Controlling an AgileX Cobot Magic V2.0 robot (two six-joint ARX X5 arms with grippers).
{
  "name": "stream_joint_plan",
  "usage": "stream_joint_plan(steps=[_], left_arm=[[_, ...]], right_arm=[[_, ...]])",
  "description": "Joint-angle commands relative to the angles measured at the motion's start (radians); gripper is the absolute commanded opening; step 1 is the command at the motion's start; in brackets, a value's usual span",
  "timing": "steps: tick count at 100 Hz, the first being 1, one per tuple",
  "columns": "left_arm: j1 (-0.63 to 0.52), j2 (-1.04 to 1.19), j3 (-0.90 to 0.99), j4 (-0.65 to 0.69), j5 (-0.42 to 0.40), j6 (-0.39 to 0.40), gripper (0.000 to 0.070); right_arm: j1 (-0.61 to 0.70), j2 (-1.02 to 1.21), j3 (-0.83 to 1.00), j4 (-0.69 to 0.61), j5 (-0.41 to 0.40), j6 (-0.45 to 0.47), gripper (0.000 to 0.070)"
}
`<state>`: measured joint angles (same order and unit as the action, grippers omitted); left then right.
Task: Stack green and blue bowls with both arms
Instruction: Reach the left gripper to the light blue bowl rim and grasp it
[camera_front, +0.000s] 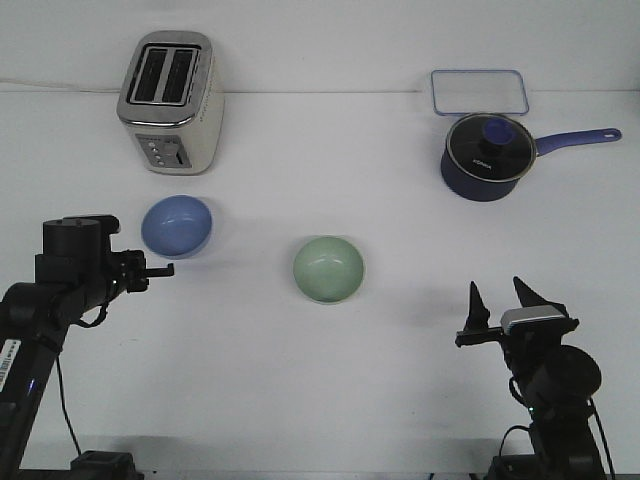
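Observation:
The periwinkle blue bowl (177, 225) sits upright on the white table at the left, in front of the toaster. The pale sage green bowl (328, 269) sits upright near the table's middle, apart from the blue one. Both bowls are empty. My left gripper (158, 268) hovers just below and left of the blue bowl, its fingers pointing right and seen edge-on, so their gap is hidden. My right gripper (500, 298) is at the lower right, well right of the green bowl, with its two fingers spread apart and nothing between them.
A silver two-slot toaster (168, 102) stands at the back left. A dark blue saucepan with a glass lid (487, 156) stands at the back right, handle pointing right. A clear flat container (479, 92) lies behind it.

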<state>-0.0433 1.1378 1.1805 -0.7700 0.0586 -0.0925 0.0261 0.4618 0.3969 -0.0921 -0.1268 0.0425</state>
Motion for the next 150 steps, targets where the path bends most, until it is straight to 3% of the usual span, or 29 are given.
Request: stream_joint_plan(steps=[1,29,46,57,84,124,150], left_arm=[[0.001,0.002,0.018,0.005,0.005,0.013,0.0014],[0.001,0.002,0.018,0.008,0.005,0.001,0.0039],[0.001,0.002,0.018,0.008,0.005,-0.002,0.0393],[0.001,0.002,0.018,0.008,0.005,-0.002,0.0503],[0.039,0.057,0.054,0.068,0.004,-0.001,0.0503],[0.124,0.497,0.386,0.023,0.005,0.072,0.0502],[0.124,0.694,0.450,0.007,0.005,0.108,0.0502]], right_arm=[[0.001,0.004,0.006,0.010,0.003,0.009,0.0491],[0.001,0.004,0.006,0.010,0.004,0.009,0.0491],[0.001,0.004,0.006,0.010,0.004,0.009,0.0491],[0.001,0.004,0.006,0.010,0.004,0.009,0.0491],[0.001,0.004,0.006,0.010,0.004,0.009,0.0491],[0.001,0.004,0.006,0.010,0.003,0.009,0.0491],[0.001,0.004,0.006,0.010,0.004,0.009,0.0491]])
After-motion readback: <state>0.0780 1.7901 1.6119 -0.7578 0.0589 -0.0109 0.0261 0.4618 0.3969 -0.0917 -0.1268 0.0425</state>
